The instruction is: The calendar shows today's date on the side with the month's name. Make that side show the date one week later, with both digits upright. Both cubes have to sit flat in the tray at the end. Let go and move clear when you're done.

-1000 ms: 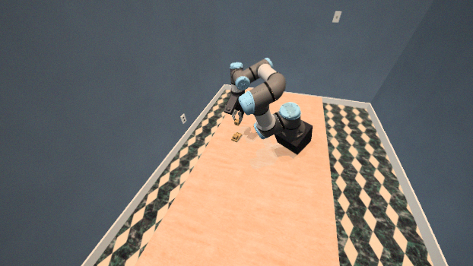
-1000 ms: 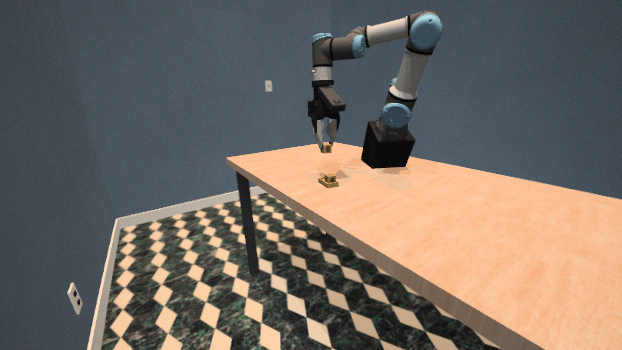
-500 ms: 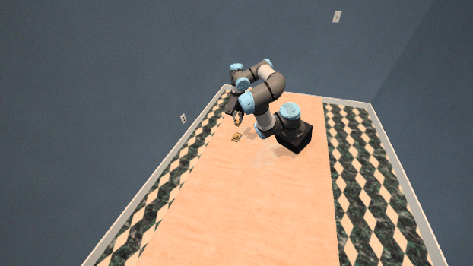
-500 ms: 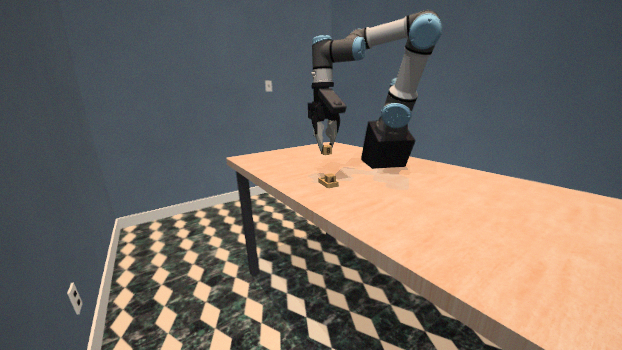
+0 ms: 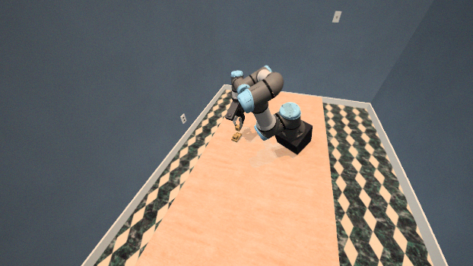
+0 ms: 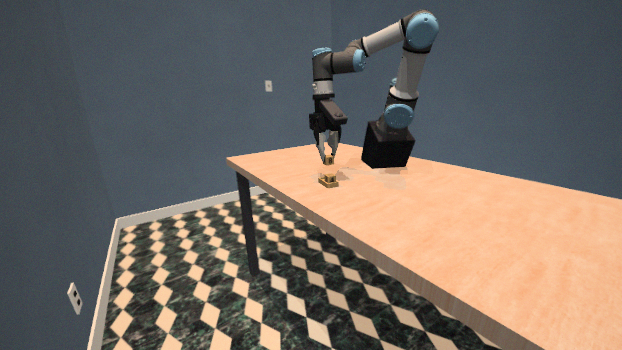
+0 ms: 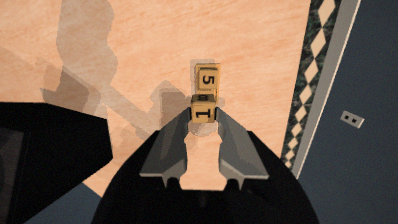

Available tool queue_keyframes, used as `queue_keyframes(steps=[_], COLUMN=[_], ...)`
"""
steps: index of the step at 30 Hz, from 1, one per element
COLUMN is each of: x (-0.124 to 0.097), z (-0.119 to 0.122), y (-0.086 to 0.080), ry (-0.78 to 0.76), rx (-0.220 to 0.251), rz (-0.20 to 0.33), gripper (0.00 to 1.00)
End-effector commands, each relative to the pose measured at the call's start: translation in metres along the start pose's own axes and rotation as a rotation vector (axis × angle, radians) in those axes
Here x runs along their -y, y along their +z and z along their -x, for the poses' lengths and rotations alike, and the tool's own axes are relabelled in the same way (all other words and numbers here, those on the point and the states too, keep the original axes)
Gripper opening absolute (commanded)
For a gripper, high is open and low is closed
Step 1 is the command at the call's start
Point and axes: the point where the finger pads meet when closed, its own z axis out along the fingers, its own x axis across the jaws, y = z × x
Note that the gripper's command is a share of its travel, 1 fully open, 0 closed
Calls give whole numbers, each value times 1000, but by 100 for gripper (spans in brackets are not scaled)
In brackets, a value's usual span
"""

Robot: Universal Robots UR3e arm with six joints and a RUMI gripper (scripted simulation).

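My gripper (image 7: 203,108) is shut on a small tan digit cube (image 7: 203,108) whose facing side shows a 1, lying sideways in the wrist view. I hold it in the air just above the calendar tray (image 6: 328,184). In the tray sits the other tan cube (image 7: 208,78), with a 5 on top. From the side, the held cube (image 6: 328,160) hangs a short way over the tray near the table's left edge. From above, the gripper (image 5: 238,125) is right over the tray (image 5: 236,140). The month's name is not readable.
The arm's black base (image 6: 387,145) stands on the table just behind and to the right of the tray. The table's edge (image 7: 300,85) runs close by the tray, with checkered floor below.
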Motion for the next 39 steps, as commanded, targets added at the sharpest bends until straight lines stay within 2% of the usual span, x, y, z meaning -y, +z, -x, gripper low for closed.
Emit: queue_keyframes(steps=[1, 7, 39], x=[-5, -5, -6], z=[-7, -8, -8], y=[19, 25, 25], ry=[-1, -1, -1], rx=[-21, -21, -21], rz=[18, 18, 19], gripper=[10, 10, 10])
